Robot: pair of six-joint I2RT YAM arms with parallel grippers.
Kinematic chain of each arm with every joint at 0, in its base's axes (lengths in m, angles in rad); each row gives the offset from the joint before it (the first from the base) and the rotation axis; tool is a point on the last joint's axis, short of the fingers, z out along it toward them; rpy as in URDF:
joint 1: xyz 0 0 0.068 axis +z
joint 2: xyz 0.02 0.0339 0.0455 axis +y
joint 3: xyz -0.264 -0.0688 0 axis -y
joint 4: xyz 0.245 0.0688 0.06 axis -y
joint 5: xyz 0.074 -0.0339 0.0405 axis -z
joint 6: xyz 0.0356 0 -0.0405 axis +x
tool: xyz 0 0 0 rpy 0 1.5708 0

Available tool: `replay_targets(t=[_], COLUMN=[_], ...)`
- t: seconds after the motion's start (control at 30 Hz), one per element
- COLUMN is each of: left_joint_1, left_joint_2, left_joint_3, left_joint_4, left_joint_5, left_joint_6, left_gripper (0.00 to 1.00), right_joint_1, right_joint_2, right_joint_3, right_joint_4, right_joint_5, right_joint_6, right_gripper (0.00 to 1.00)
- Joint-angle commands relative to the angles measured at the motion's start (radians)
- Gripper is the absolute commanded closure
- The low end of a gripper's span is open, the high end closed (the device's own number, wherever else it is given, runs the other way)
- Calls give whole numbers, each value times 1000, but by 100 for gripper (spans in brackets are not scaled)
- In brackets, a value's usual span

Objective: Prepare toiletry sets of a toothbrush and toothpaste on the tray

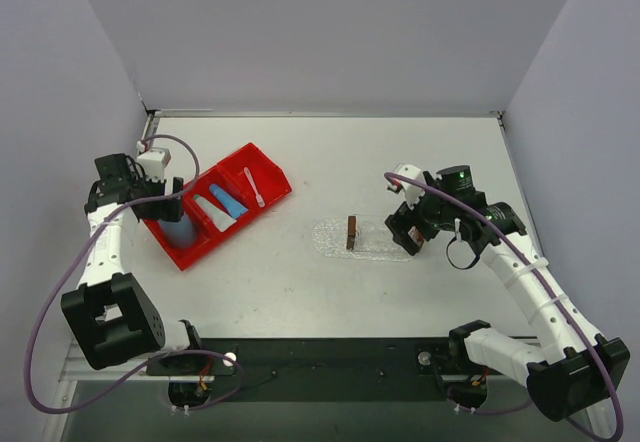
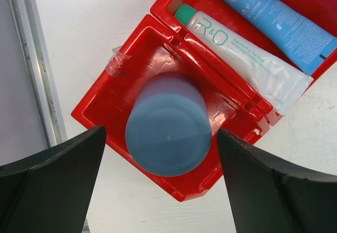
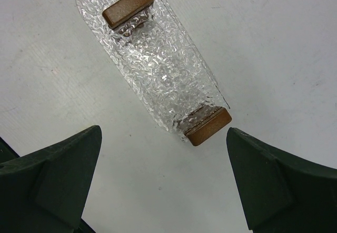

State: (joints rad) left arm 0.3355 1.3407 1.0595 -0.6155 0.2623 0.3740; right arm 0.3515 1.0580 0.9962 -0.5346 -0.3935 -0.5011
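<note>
Not yet loaded: the tray, clear rippled plastic with a brown block at its right end and another partway in from its left end, flat on the table well to the right of the red bin, probably laid out there to take a set. Inside the red bin, sorted by kind for easy picking: the toothbrush alone in the far end compartment; the toothpaste, a blue tube and a whitish tube, side by side in the middle one; a blue cup in the near end. Directly over that cup, the left gripper, fingers spread wide, holding nothing. Farther right of the red bin than the tray's middle, the right gripper, likewise wide apart and empty, seemingly poised by the drop-off spot.
</note>
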Motion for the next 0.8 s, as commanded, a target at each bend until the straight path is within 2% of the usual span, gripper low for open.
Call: replay_targets(t=[0.0,0.33,0.43,0.77], left_joint_1=[5,-4,-7,-12], left_joint_2=[17,41,44,29], left_joint_3=[-26,-66,-67,-49], left_joint_4=[77,120,125,94], left_joint_5=[11,18,34,57], left_joint_6=[-6,-9,-9,-9], left_gripper=[3,5,12,44], right_joint_1=[9,17,18,21], right_joint_2=[10,22,23,19], right_joint_3=[-11,-11,-16,-14], right_joint_4=[2,2,1,-5], right_joint_5=[-27,-27,-22,-13], right_joint_6=[-4,-2,-4,-10], right_gripper=[0,0,0,0])
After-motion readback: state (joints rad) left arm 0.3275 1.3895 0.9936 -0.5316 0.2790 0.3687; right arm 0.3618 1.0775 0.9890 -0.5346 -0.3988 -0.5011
